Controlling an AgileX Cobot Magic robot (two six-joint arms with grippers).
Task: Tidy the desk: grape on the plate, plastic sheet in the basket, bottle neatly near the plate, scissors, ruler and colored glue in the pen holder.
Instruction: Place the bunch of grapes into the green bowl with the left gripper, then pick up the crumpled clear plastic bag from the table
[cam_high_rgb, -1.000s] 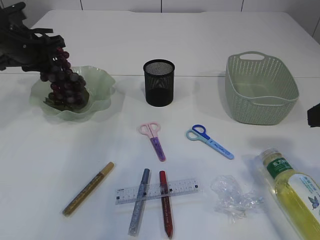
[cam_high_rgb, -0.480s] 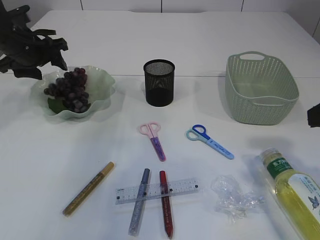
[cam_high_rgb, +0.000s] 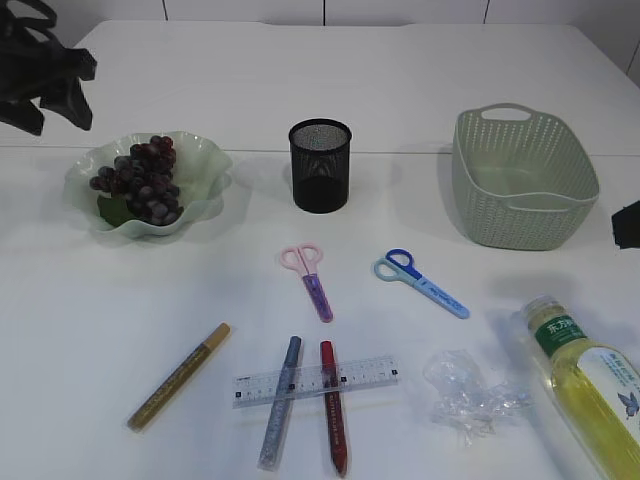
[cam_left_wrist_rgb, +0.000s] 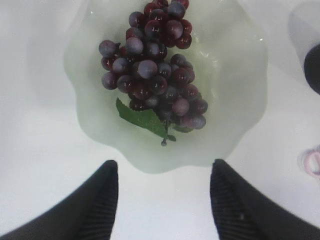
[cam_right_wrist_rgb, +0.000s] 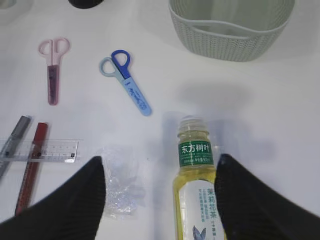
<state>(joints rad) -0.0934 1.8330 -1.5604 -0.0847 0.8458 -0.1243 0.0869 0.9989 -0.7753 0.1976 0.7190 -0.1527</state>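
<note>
The dark grape bunch (cam_high_rgb: 140, 180) (cam_left_wrist_rgb: 155, 70) lies in the pale green plate (cam_high_rgb: 215, 165) (cam_left_wrist_rgb: 235, 125). My left gripper (cam_high_rgb: 60, 85) (cam_left_wrist_rgb: 162, 167) hangs open and empty above the plate's near rim. My right gripper (cam_right_wrist_rgb: 160, 162) is open, with the lying bottle (cam_high_rgb: 585, 385) (cam_right_wrist_rgb: 196, 185) and the crumpled plastic sheet (cam_high_rgb: 465, 395) (cam_right_wrist_rgb: 120, 185) below it. On the table lie pink scissors (cam_high_rgb: 310, 275), blue scissors (cam_high_rgb: 420, 283), the clear ruler (cam_high_rgb: 315, 382), and gold (cam_high_rgb: 178, 376), silver (cam_high_rgb: 280, 415) and red (cam_high_rgb: 332, 405) glue pens. The black mesh pen holder (cam_high_rgb: 320, 165) stands at centre back.
The green woven basket (cam_high_rgb: 522, 175) (cam_right_wrist_rgb: 230, 25) stands at the back right with nothing showing inside. The ruler lies across the silver and red pens. The bottle's lower end runs out of view at the front right corner.
My left gripper opened and let the grape bunch down into the plate. It then drew up and away to the upper left. The right arm has not moved.
</note>
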